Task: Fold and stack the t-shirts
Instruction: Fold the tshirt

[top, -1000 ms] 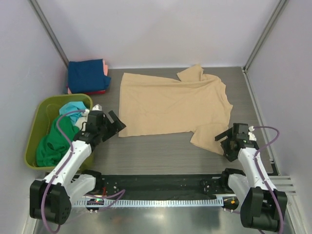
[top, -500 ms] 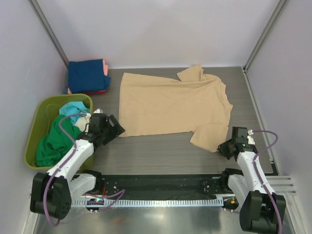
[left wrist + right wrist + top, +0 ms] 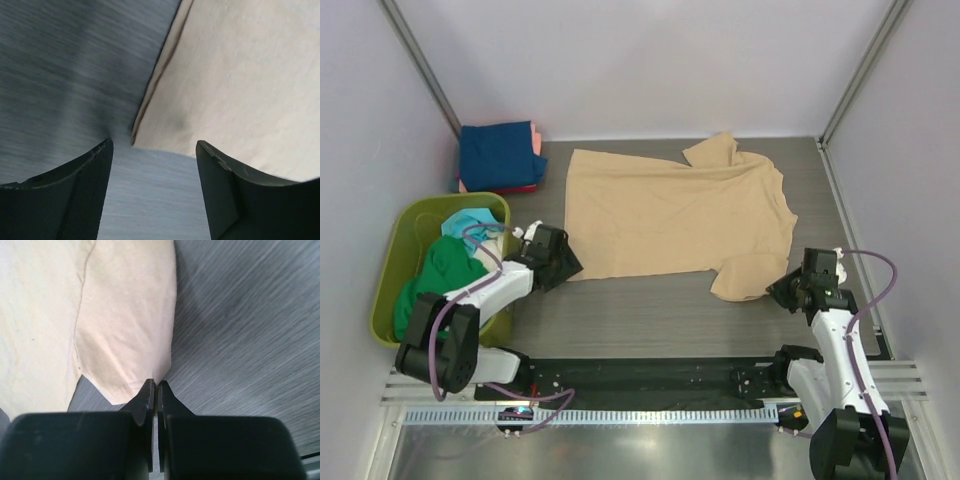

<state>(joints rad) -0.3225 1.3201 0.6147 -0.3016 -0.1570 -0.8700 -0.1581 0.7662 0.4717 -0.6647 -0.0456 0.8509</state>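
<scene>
A large tan t-shirt (image 3: 670, 215) lies spread flat in the middle of the table. My left gripper (image 3: 566, 266) is low at its near left hem corner (image 3: 134, 142), open, with the jaws either side of the cloth's corner. My right gripper (image 3: 783, 293) is shut on the near corner of the tan t-shirt's right sleeve (image 3: 125, 330), the cloth edge pinched at the fingertips (image 3: 150, 388). A folded stack of navy, pink and red t-shirts (image 3: 500, 155) sits at the back left. Green (image 3: 440, 280) and teal (image 3: 470, 222) t-shirts lie in the bin.
The olive-green bin (image 3: 408, 222) stands by the left wall, right beside my left arm. White walls and metal frame posts close the table on three sides. A black rail (image 3: 640, 375) with the arm bases runs along the near edge.
My right gripper has shut on the sleeve corner and drawn it slightly back. My left gripper has moved down to the hem corner, its jaws a little narrower.
</scene>
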